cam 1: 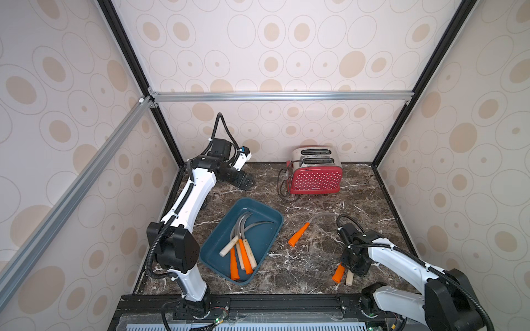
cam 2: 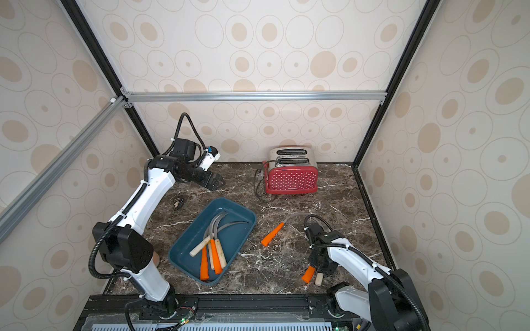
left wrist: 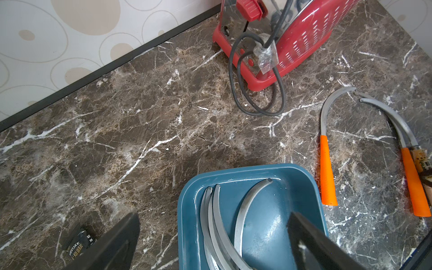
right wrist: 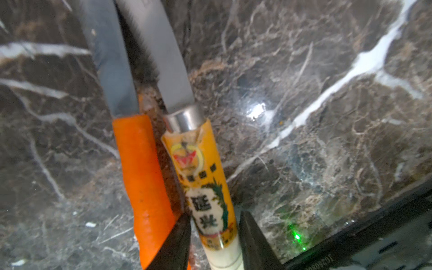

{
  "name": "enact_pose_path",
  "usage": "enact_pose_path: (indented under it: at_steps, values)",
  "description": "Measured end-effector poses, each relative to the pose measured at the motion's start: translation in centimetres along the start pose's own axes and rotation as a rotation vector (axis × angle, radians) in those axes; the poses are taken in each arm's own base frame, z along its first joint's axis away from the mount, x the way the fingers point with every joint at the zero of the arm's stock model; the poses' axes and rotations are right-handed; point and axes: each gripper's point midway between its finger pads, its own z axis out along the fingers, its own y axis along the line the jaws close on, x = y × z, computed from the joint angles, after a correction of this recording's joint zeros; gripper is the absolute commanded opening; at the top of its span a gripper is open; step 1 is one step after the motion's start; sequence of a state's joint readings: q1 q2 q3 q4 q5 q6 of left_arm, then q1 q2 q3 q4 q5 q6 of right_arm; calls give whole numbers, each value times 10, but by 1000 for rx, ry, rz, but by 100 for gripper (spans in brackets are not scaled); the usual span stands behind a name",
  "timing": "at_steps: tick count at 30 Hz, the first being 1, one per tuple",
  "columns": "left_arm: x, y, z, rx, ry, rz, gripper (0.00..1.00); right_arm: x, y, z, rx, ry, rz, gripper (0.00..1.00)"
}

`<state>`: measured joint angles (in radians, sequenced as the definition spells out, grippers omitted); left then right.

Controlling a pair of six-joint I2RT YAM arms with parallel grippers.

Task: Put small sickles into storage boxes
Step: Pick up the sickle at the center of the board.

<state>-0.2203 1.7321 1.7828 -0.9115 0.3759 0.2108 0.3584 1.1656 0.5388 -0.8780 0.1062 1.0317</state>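
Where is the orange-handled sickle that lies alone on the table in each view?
Top view: sickle lower centre, beside the tray.
Top view: same place, beside the tray.
Left wrist view: sickle beside the tray.
Right wrist view: not in it.
Shared landmark: the tray, except in right wrist view.

Lab booth: aluminium frame [cam 1: 281, 96], wallpapered panels [cam 1: 258, 43].

Beige oval-patterned walls [cam 1: 286, 43] enclose a dark brown marble tabletop [cam 1: 358, 200].
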Motion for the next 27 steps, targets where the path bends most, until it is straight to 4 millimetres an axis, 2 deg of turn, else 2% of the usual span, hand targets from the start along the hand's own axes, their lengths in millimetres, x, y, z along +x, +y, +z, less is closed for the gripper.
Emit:
enact_pose_path:
  at_steps: [8,18,21,27]
  values:
    - [0,0,0,0,0,0,99,1,8,1,-14,22,-13,24]
    - [-1,1,0,-4,-5,2,99,-1,11,2,-8,28,-20,35]
    - [-2,1,0,-5,-7,3,99,-1,11,3,-2,31,-22,34]
    - [0,1,3,-4,-2,2,99,-2,13,3,2,34,-28,27]
